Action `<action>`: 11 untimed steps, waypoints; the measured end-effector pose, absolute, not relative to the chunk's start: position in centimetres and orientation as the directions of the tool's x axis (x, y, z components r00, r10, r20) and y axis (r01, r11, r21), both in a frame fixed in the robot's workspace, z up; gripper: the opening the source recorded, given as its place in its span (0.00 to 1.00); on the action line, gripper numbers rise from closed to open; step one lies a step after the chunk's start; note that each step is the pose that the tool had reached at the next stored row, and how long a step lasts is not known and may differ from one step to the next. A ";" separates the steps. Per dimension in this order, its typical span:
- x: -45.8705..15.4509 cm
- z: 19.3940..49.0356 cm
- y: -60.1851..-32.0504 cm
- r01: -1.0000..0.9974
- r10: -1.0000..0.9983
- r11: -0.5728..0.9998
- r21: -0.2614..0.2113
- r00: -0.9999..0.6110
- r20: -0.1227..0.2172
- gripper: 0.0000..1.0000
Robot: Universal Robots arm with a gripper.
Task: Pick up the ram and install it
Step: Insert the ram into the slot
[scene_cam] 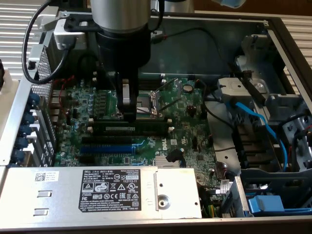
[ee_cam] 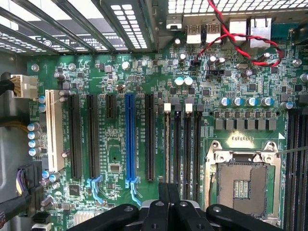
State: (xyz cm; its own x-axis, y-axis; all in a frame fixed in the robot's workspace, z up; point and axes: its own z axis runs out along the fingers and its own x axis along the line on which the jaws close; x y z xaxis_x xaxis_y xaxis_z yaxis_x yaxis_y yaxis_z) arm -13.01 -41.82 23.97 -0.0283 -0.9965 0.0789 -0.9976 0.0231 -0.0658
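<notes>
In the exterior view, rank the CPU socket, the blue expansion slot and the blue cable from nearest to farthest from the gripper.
1. CPU socket, just to the exterior view's right of the gripper.
2. Blue expansion slot, on the board, nearer the camera.
3. Blue cable, far at the exterior view's right.
</notes>
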 end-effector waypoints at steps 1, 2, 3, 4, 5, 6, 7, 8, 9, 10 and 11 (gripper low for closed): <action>-13.0 23.9 -41.8 -0.998 -0.996 0.023 -0.065 -0.028 0.079 0.11; -13.0 23.9 -41.8 -0.998 -0.997 0.023 -0.066 -0.028 0.079 0.11; -13.0 23.8 -41.8 -0.998 -0.997 0.023 -0.066 -0.028 0.078 0.11; -13.0 23.8 -41.8 -0.998 -0.997 0.023 -0.065 -0.028 0.078 0.11; -13.0 23.8 -41.8 -0.998 -0.997 0.023 -0.065 -0.028 0.078 0.11; -13.0 23.8 -41.8 -0.998 -0.997 0.023 -0.065 -0.028 0.078 0.11; -13.0 23.8 -41.8 -0.998 -0.997 0.023 -0.065 -0.028 0.077 0.11; -13.0 23.8 -41.8 -0.998 -0.997 0.023 -0.065 -0.028 0.076 0.11; -13.0 23.8 -41.8 -0.998 -0.997 0.023 -0.065 -0.028 0.075 0.11; -13.0 23.7 -41.8 -0.998 -0.997 0.023 -0.065 -0.028 0.074 0.11; -13.0 23.7 -41.8 -0.998 -0.997 0.024 -0.065 -0.028 0.072 0.11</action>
State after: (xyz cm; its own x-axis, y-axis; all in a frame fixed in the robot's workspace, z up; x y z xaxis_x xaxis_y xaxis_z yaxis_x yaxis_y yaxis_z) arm -12.96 -41.82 23.73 -0.0283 -0.9970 0.0725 -0.9976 0.0236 -0.0649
